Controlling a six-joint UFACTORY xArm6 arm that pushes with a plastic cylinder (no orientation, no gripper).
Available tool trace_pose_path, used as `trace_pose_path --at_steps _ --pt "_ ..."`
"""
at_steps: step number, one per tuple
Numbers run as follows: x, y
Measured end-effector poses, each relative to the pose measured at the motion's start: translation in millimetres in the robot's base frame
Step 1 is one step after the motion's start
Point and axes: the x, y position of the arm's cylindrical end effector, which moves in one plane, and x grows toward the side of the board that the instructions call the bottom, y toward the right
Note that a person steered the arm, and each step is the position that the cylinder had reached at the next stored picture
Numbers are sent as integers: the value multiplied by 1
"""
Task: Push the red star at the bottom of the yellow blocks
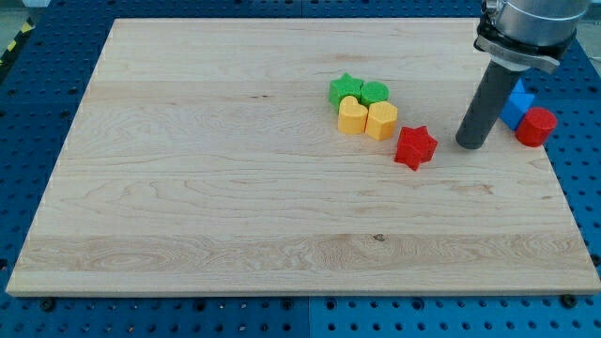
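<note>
The red star (415, 147) lies on the wooden board, just to the lower right of the two yellow blocks. The yellow heart (352, 116) and the yellow hexagon-like block (381, 121) sit side by side, touching. My tip (472, 144) rests on the board a short way to the right of the red star, with a small gap between them.
A green star (345, 90) and a green round block (375, 92) sit right above the yellow blocks, touching them. A blue block (516, 103) and a red cylinder (536, 127) stand near the board's right edge, right of my tip.
</note>
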Motion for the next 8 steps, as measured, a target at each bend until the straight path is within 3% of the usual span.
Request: trace_pose_path --at_steps 6,8 --pt "-9 -36" --pt "20 -42"
